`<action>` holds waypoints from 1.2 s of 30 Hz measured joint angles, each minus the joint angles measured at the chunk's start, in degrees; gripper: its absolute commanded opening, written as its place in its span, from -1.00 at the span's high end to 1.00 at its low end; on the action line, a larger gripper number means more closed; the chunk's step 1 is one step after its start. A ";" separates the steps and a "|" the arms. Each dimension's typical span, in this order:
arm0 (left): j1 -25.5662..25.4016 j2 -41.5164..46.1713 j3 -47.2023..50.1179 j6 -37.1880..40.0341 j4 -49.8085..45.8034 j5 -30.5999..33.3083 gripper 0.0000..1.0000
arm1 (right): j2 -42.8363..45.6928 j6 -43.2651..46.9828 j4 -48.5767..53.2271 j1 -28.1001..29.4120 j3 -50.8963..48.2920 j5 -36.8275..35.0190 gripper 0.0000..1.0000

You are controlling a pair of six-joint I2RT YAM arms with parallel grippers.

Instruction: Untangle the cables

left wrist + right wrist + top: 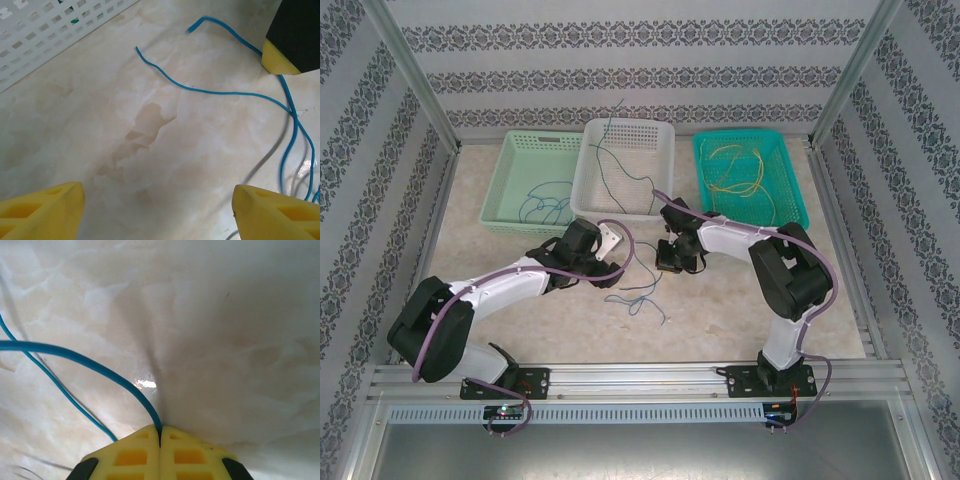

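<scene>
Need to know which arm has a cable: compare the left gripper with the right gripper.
The left gripper stands open, its yellow fingers wide apart; the right gripper is shut, jaws pressed together. The left gripper holds nothing, with bare table between its fingers; the right gripper pinches a blue cable at its tips. Both have yellow fingertips and sit low over the marbled table.
</scene>
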State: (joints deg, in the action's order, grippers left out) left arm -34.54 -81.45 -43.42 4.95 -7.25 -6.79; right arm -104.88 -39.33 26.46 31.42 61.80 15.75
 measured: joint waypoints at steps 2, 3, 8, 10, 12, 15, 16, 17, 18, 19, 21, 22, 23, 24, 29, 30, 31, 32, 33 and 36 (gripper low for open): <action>0.00 0.15 0.00 -0.02 0.02 0.37 -0.55 | 0.94 0.00 -1.07 0.24 -1.11 -0.79 1.00; 0.00 0.20 0.02 -0.04 0.00 0.61 -0.55 | 1.55 -0.02 -1.11 0.24 -1.70 -1.40 1.00; 0.00 1.31 0.74 -0.66 0.09 1.62 -0.58 | 5.90 0.00 0.13 0.24 -3.39 -3.43 1.00; 0.00 2.80 1.60 -1.05 0.33 2.47 -0.59 | 8.94 0.00 0.31 0.24 -3.39 -3.93 1.00; 0.00 4.44 2.27 -1.57 0.61 3.06 -0.60 | 12.00 0.04 0.52 0.24 -3.21 -4.20 1.00; 0.00 7.93 3.41 -3.74 1.64 6.32 -0.62 | 15.41 0.28 1.62 0.63 -1.11 -4.42 1.00; 0.04 9.53 3.78 -4.96 1.88 8.37 -0.62 | 16.00 0.48 1.99 0.90 0.13 -4.42 1.00; 0.22 11.19 4.15 -6.08 2.16 10.16 -0.62 | 16.13 0.59 2.23 1.14 1.29 -4.39 1.00; 0.61 13.46 4.57 -7.32 2.23 11.89 -0.64 | 16.09 0.70 2.32 1.51 3.04 -4.37 1.00; 1.16 16.00 4.98 -8.59 2.32 13.38 -0.67 | 15.78 0.74 2.23 1.86 4.83 -4.31 1.00; 3.19 20.63 5.29 -10.99 2.29 15.63 -0.74 | 14.43 0.79 1.51 2.14 8.63 -3.52 1.00; 4.76 22.86 5.27 -12.26 2.36 16.63 -0.74 | 13.25 0.83 0.50 2.12 10.78 -2.86 1.00; 6.47 24.61 5.25 -13.38 2.34 17.40 -0.75 | 12.07 0.87 -0.28 2.23 12.59 -2.38 1.00; 8.46 26.18 5.25 -14.62 2.19 17.94 -0.77 | 10.32 0.92 -1.01 2.34 15.15 -1.95 1.00; 16.98 29.33 5.05 -21.00 -0.96 20.55 -0.92 | -0.98 1.57 -5.31 3.26 29.46 1.16 1.00; 18.34 29.46 5.05 -22.21 -1.79 20.83 -0.93 | -3.85 1.55 -5.97 3.50 33.00 2.08 1.00; 19.39 29.55 5.05 -23.30 -2.60 21.00 -0.97 | -7.15 1.53 -6.40 3.74 37.22 2.89 1.00; 20.11 29.55 5.05 -24.02 -3.15 21.16 -0.99 | -9.68 1.49 -6.95 3.96 40.22 3.72 1.00; 20.61 29.55 5.05 -24.85 -3.82 21.42 -0.99 | -12.85 1.27 -7.48 4.20 44.09 4.57 1.00; 21.35 29.55 5.05 -26.45 -5.40 21.94 -0.99 | -20.06 0.28 -8.31 4.92 52.54 6.64 1.00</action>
State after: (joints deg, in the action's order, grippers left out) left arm -13.19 -51.90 -38.37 -21.50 -12.64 15.16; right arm -124.95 -39.05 18.15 36.34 114.34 22.39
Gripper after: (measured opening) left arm 0.994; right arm 0.049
